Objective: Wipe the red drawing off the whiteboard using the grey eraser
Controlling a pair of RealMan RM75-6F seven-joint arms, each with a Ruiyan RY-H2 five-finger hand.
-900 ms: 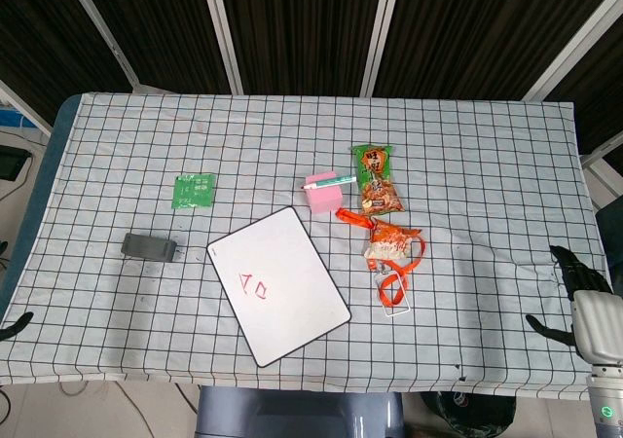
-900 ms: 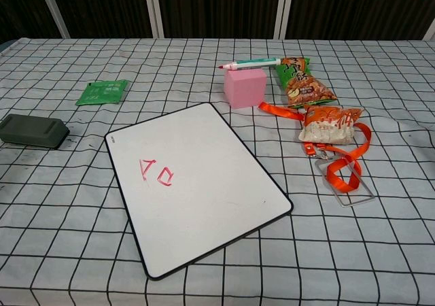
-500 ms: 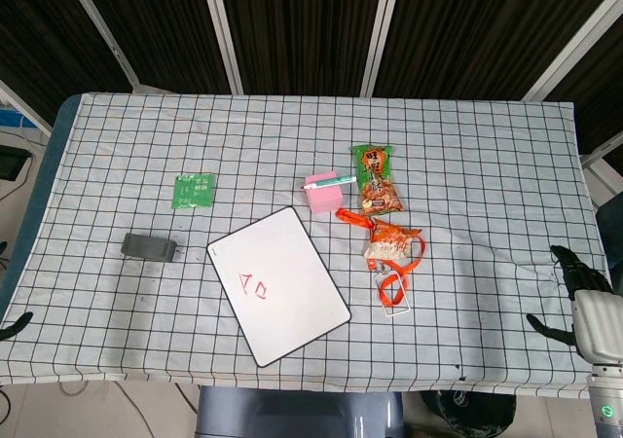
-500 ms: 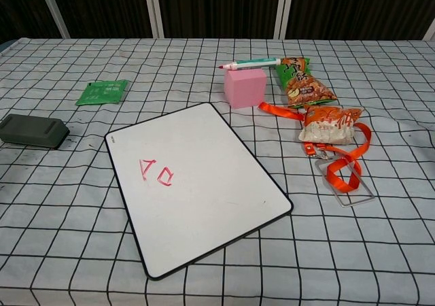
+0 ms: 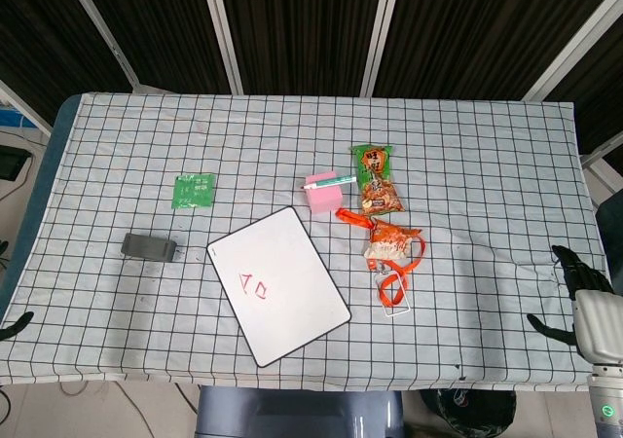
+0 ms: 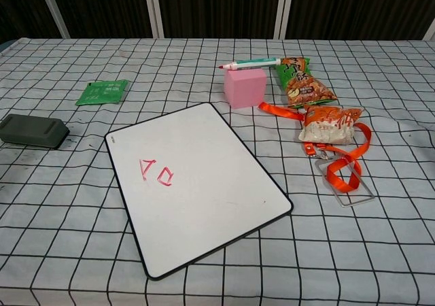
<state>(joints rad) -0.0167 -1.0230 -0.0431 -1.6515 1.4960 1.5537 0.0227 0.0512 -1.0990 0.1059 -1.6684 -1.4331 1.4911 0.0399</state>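
At the far lower left edge of the head view, a dark tip of the left hand [image 5: 14,323] pokes in just off the desk [image 5: 467,165]; too little shows to tell how its fingers lie or whether they hold anything.

The grey eraser [image 5: 149,247] lies flat at the left of the checked cloth, its long axis running nearly left to right across the frame, well apart from both hands. Above and to its right sits a small green packet [image 5: 194,190].

The whiteboard [image 5: 279,284] rests just left of centre, near the desk's front edge, turned so that its long axis runs from upper left to lower right. The red drawing [image 5: 255,287], two small outlined shapes side by side, sits in the board's left half, closer to the eraser's side.

Just beyond the board's upper right corner stands a pink block [image 5: 323,195] with a marker pen [image 5: 329,180] lying across its top. To the right lies a green snack bag [image 5: 375,177], then an orange-and-white packet [image 5: 387,240] on an orange lanyard [image 5: 393,284] that loops toward the front.

At the lower right corner, the right hand [image 5: 576,307] hovers off the desk's edge, its dark fingers [image 5: 568,261] spread apart and holding nothing.
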